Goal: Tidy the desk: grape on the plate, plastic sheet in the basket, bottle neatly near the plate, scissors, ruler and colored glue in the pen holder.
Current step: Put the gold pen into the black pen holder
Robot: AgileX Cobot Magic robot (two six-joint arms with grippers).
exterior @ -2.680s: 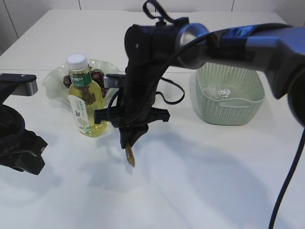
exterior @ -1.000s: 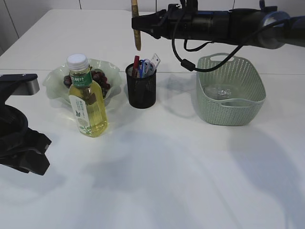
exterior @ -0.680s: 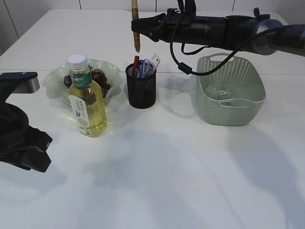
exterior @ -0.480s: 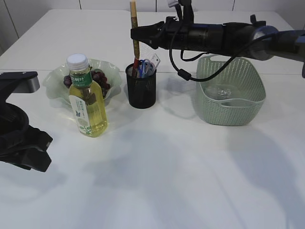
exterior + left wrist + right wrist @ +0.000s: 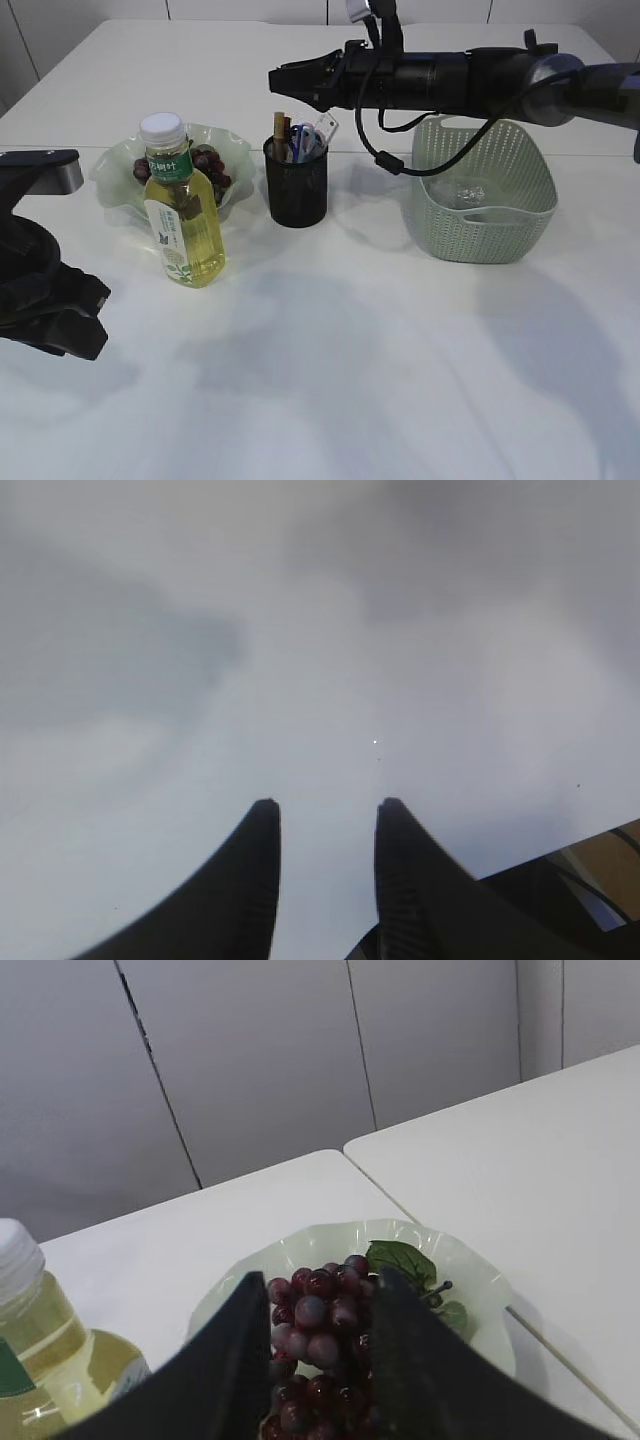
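The colored glue (image 5: 280,133) stands in the black mesh pen holder (image 5: 296,186) between the plate (image 5: 115,170) of grapes (image 5: 208,163) and the basket (image 5: 484,190). The right gripper (image 5: 285,77) hangs above the holder with jaws apart, gripping nothing. The left gripper (image 5: 322,815) points at bare table, fingers parted and empty.

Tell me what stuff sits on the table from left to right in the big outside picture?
Left gripper → plate with the grape → bottle → pen holder → basket.
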